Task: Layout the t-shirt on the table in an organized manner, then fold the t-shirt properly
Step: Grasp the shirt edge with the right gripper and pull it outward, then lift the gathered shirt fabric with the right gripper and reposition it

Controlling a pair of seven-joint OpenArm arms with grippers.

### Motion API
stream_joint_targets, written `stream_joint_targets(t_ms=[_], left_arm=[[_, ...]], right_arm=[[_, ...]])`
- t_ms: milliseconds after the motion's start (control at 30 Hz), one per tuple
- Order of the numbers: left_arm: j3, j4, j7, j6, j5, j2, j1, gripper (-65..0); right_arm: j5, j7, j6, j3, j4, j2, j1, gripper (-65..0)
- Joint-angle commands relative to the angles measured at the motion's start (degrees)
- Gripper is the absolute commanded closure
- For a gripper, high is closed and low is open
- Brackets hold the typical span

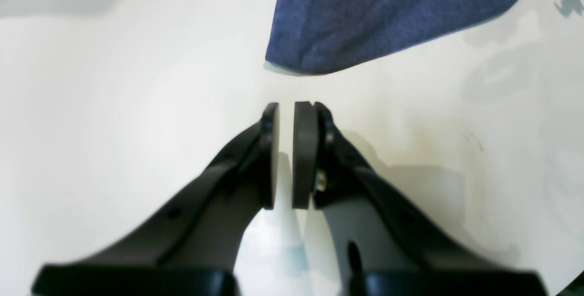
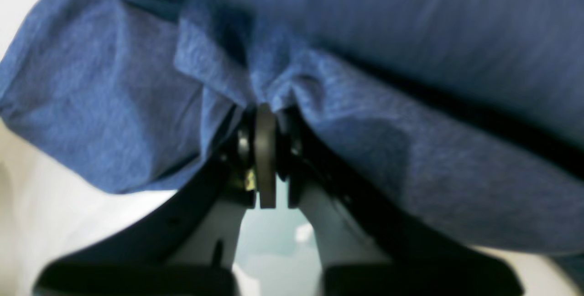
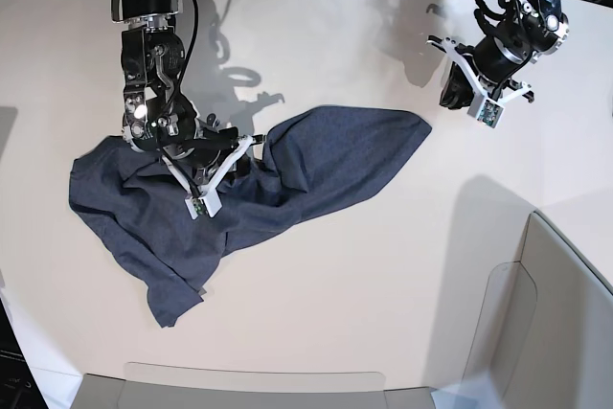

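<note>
Bare table runs open along the near edge and across the far middle. The crumpled t-shirt sprawls over the left-centre. A bin wall blocks the near right corner; another lines the near edge.

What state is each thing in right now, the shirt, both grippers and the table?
t-shirt: crumpled and stretched across the table, not laid flat, not folded.
right gripper: shut on the t-shirt, fabric bunched between its fingers.
left gripper: empty, fingers nearly together with a narrow gap, just short of the shirt's edge, not touching it.
table: off-white, bearing the shirt.
</note>
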Motion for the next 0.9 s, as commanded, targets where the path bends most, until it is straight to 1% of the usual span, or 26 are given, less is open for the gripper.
stream_joint_targets(t_ms=[0,33,167,233,300,400,433,567,700,767,867], left_arm=[[0.0,0.9,-1.2,0.1,-0.7,-0.5,-0.2,-5.9],[0.0,0.9,-1.2,0.1,-0.7,-0.5,-0.2,-5.9],[0.0,0.9,-1.2,0.1,-0.7,0.3,-0.1,-5.9],[0.0,0.9,-1.2,0.1,-0.7,0.3,0.0,-5.9],[0.0,0.9,-1.2,0.1,-0.7,0.3,0.8,-5.9],[0.0,0.9,-1.2,0.1,-0.8,0.4,1.2,-5.9],[0.0,0.9,-1.2,0.1,-0.8,0.7,1.3,-5.9],[0.0,1.0,-1.2,0.1,-0.8,1.5,2.7,-5.9],[1.4,1.0,-1.2,0.1,-0.8,1.8,2.8,-5.9],[2.9,1.0,-1.2,0.1,-0.7,1.7,2.9,-5.9],[5.1,1.0,-1.2,0.1,-0.5,1.7,4.0,-5.9]], right_arm=[[0.2,1.5,0.3,0.3,1.8,0.3,1.6,-8.7],[-0.2,1.3,0.3,0.3,2.3,0.3,1.8,-12.8],[-3.2,1.5,0.3,0.4,3.6,0.4,3.7,-34.3],[-5.2,1.5,0.3,0.4,3.4,0.4,5.6,-42.1],[-8.1,1.5,0.4,0.4,2.2,0.3,8.0,-47.9],[-11.7,1.8,0.4,0.5,-1.3,-0.2,11.8,-49.0],[-12.6,3.0,0.4,0.5,-3.0,-0.2,12.8,-49.0],[-14.6,10.6,0.3,0.5,-11.0,-0.1,15.8,-49.0],[-18.4,15.5,0.3,0.4,-18.0,-0.2,17.2,-49.0],[-21.0,17.0,0.3,0.4,-19.0,-0.2,17.2,-49.0],[-25.5,17.4,0.0,0.4,-19.5,-0.1,17.1,-49.0]])
